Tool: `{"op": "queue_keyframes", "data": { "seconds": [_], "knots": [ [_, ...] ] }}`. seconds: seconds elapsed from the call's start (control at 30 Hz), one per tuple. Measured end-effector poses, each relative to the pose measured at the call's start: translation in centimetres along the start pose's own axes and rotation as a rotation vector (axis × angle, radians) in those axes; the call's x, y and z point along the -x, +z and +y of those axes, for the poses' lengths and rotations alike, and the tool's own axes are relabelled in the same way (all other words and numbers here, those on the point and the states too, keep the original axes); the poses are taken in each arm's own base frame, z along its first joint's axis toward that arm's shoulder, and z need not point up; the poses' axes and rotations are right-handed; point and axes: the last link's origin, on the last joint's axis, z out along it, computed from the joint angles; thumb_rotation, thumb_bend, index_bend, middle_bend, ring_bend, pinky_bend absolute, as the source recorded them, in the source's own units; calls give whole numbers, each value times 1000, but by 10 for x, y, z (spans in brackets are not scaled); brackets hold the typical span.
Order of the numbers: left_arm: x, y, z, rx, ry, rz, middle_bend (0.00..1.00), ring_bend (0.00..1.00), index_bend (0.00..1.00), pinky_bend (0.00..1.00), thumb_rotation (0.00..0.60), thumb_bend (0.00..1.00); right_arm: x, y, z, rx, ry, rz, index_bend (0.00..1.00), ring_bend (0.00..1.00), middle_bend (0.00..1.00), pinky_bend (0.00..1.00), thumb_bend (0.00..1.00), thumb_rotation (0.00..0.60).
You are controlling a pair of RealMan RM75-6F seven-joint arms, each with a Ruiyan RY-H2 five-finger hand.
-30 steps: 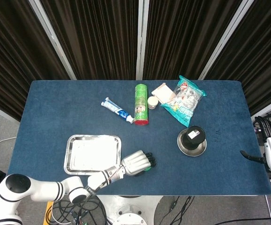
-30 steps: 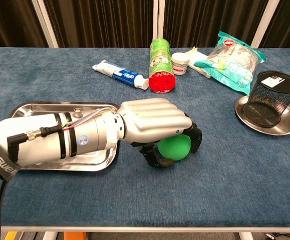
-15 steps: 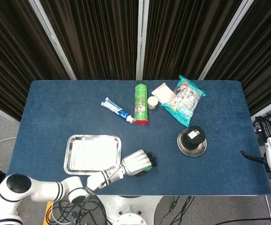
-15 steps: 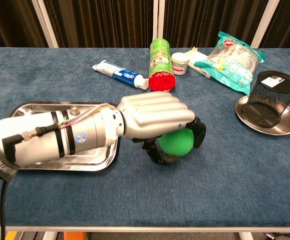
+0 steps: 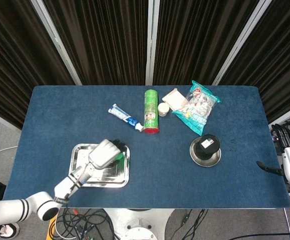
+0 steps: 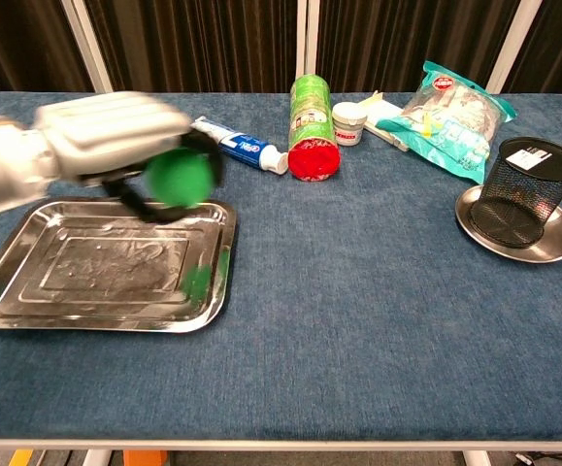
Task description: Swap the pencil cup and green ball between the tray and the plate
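Left hand (image 6: 106,131) raised above the far right corner of the tray (image 6: 28,291), fingers (image 6: 130,199) curled around the green ball (image 6: 179,178), blurred in the chest view. Ball held clear of the tray floor, a green reflection on the metal beneath. Pencil cup (image 6: 530,188) upside down on the plate (image 6: 475,216) at the right of the counter (image 6: 358,330), well apart from the tray. Behind the tray, toothpaste tube (image 6: 232,144) lying just beyond the hand; green can (image 6: 312,115) on its side next to it, small white jar (image 6: 349,123) and snack bag (image 6: 450,118) further right. Right hand (image 5: 271,168) barely visible at the counter's right edge; fingers open.
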Motion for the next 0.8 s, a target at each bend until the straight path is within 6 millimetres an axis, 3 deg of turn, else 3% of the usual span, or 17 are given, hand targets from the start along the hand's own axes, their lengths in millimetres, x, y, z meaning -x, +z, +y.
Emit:
{"op": "queue_keyframes", "data": {
  "seconds": [0.13, 0.27, 0.43, 0.5, 0.6, 0.8],
  "knots": [
    [18, -34, -16, -89, -31, -52, 427, 355, 473, 664, 600, 411, 4, 0, -2, 1, -2, -15, 0, 0, 45, 103, 0, 600],
    [31, -50, -21, -133, -69, -65, 426, 354, 467, 662, 600, 411, 7, -2, -3, 3, -10, -31, 0, 0, 47, 103, 0, 600],
    [39, -55, -26, -151, -93, -57, 378, 343, 432, 651, 600, 411, 10, -4, -5, 7, -10, -41, 0, 0, 48, 103, 0, 600],
    [41, -54, -25, -147, -98, -54, 328, 295, 391, 629, 600, 399, 11, -5, -5, 8, -10, -42, 0, 0, 50, 103, 0, 600],
    [45, -54, -23, -135, -108, -58, 202, 183, 266, 592, 600, 310, 13, -4, -5, 10, -9, -47, 0, 0, 50, 103, 0, 600],
    [42, -53, -21, -129, -123, -31, 140, 121, 184, 554, 600, 201, 14, -5, -3, 17, -11, -52, 0, 0, 44, 103, 0, 600]
  ]
}}
